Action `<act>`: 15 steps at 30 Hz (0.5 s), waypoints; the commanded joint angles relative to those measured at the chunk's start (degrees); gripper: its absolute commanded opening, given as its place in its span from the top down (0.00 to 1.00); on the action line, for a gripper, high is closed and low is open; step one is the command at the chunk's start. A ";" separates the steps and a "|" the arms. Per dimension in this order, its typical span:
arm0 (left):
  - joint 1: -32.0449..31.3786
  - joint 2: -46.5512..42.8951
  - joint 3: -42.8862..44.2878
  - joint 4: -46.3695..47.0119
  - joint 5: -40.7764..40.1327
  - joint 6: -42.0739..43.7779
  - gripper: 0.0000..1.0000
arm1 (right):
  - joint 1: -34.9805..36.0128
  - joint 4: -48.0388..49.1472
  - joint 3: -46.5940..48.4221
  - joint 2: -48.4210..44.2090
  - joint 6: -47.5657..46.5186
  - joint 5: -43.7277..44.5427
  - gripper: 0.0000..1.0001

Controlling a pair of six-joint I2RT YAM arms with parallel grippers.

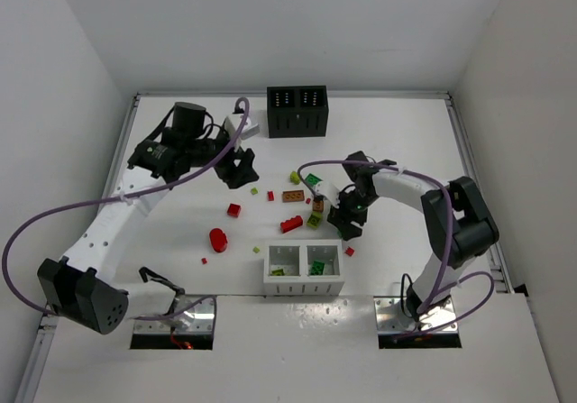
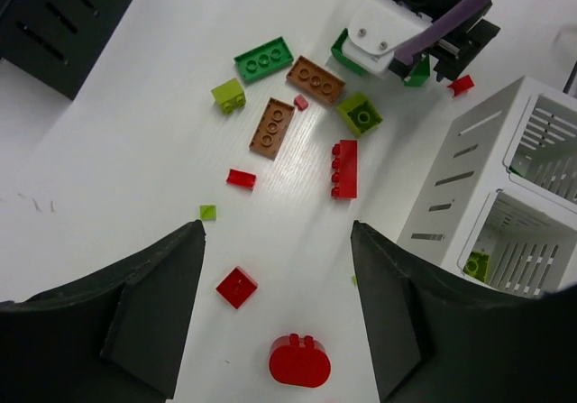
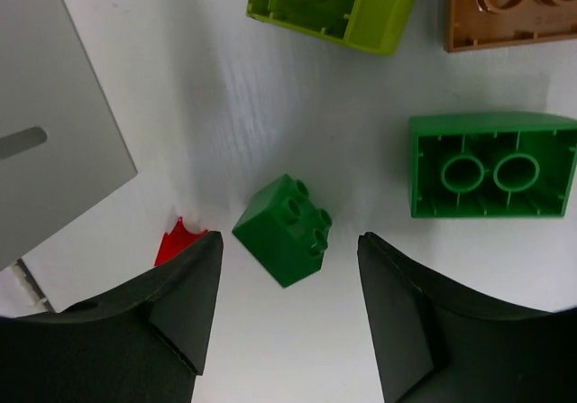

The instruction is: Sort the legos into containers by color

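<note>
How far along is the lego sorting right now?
Early. Done: a few green bricks lie in the white perforated box. In hand: nothing gripped; the right gripper, fingers open, straddles a small dark green brick. Left: red, orange-brown and green bricks scattered on the table; left gripper open, empty.

Arms reaching inward, left gripper (image 2: 275,233) held high, jaws spread wide, right gripper (image 3: 288,239) low, jaws apart, seemingly empty.

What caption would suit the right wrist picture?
The right gripper, open, hovers over a small dark green studded plastic brick on the white table.
</note>
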 commanded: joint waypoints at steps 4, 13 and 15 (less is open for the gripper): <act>2.84 -0.07 0.14 0.78 2.94 -0.43 0.27 | 0.60 5.60 -0.14 1.39 -1.88 0.04 0.46; 7.68 -0.69 -7.41 3.94 1.18 1.96 0.27 | -0.45 2.80 -0.67 -3.08 -0.56 0.04 0.92; 8.47 -0.69 -9.08 6.92 0.57 0.64 0.27 | -0.46 0.52 -0.67 -8.68 1.80 0.04 0.95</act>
